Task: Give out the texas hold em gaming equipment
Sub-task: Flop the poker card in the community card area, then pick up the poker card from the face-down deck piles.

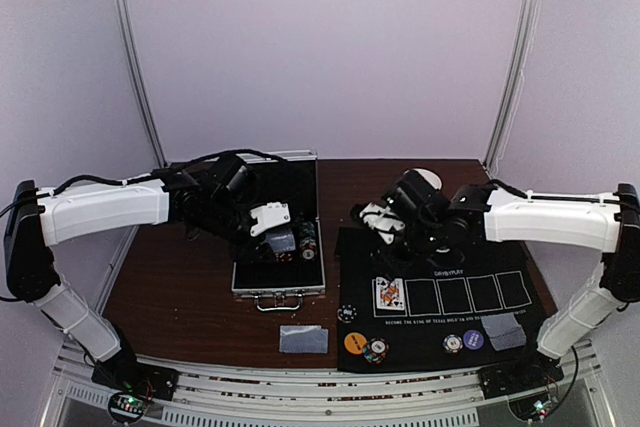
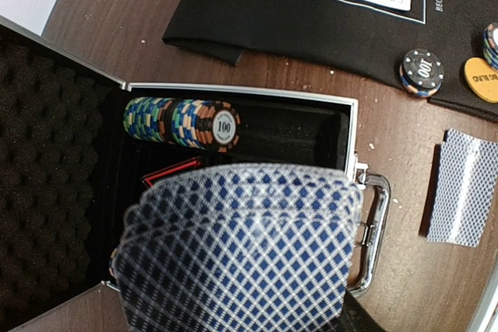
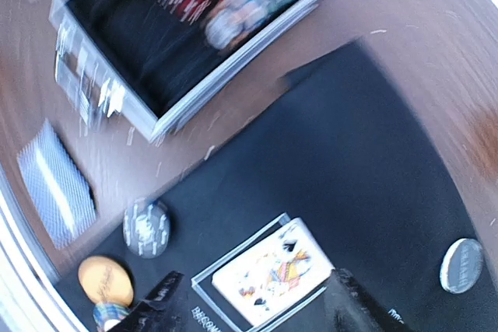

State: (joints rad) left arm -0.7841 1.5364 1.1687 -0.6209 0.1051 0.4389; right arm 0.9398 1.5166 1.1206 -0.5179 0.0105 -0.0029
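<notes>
My left gripper (image 1: pixel 272 222) hangs over the open silver case (image 1: pixel 252 282), shut on a fanned bundle of blue-backed playing cards (image 2: pixel 241 246) that hides its fingers. A row of striped poker chips (image 2: pixel 180 122) lies in the case. My right gripper (image 3: pixel 257 309) is open above the black mat (image 1: pixel 440 247), with a face-up card (image 3: pixel 272 276) lying in the mat's first box below the gap. On the mat's near edge sit a dark chip stack (image 1: pixel 347 314), an orange disc (image 1: pixel 357 342), a chip stack (image 1: pixel 376 350), another chip (image 1: pixel 453 344) and a purple disc (image 1: pixel 473 339).
Face-down cards lie in two small piles, one (image 1: pixel 303 339) in front of the case and one (image 1: pixel 505 331) at the mat's right end. The case lid (image 1: pixel 295 172) stands open behind. A white bowl (image 1: pixel 428 178) sits behind my right wrist. The right wrist view is blurred.
</notes>
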